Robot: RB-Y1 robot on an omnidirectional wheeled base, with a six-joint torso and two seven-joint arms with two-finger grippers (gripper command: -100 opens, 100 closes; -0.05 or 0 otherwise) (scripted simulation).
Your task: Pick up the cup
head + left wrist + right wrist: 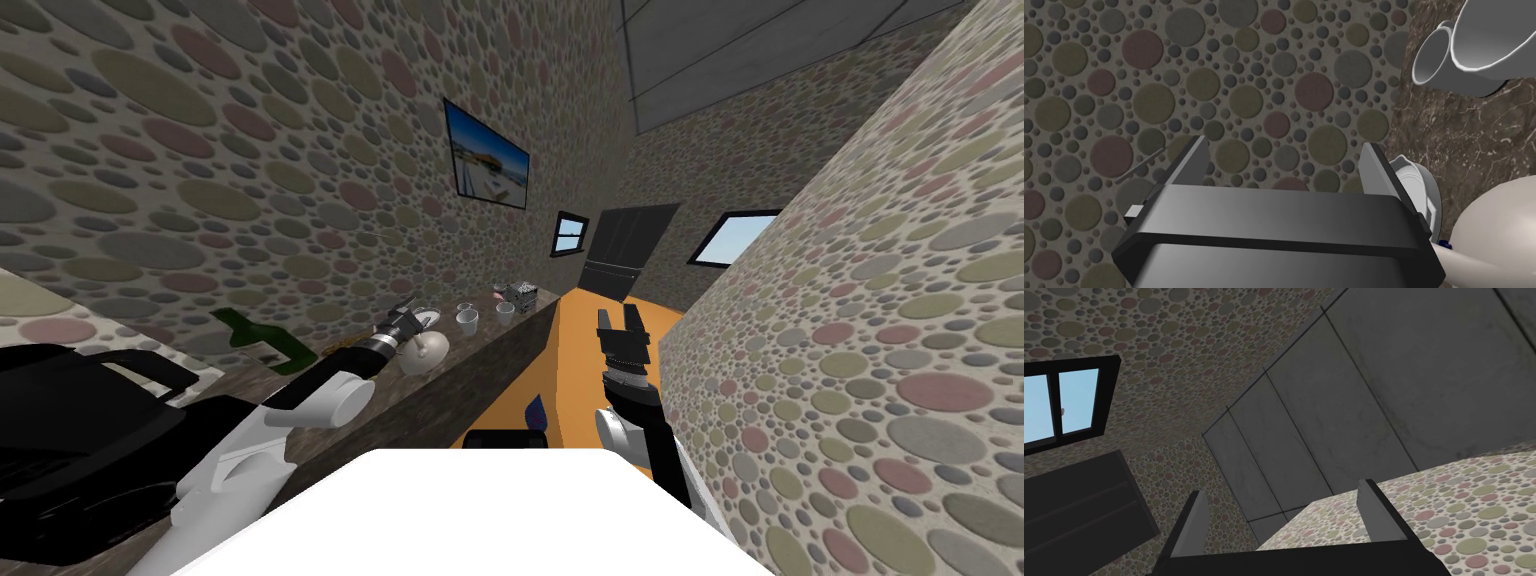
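Observation:
Two white cups (466,319) (505,312) stand on the dark marbled counter (500,345) along the left wall. My left gripper (407,313) hovers over the counter short of them, open, with nothing between its fingers. In the left wrist view the left gripper (1284,165) faces the spotted wall, and a small cup (1431,57) and a larger cup (1494,40) lie off to one side beyond a finger (1376,167). A white dish (1419,190) sits right beside that finger. My right gripper (622,322) is raised over the orange floor, open and empty.
A pale round vessel (425,353) stands on the counter just beside my left wrist, a green bottle (265,343) nearer to me, and a small grey item (521,293) at the counter's far end. A black object with a handle is on the counter at my left. A spotted wall (860,380) runs close on the right.

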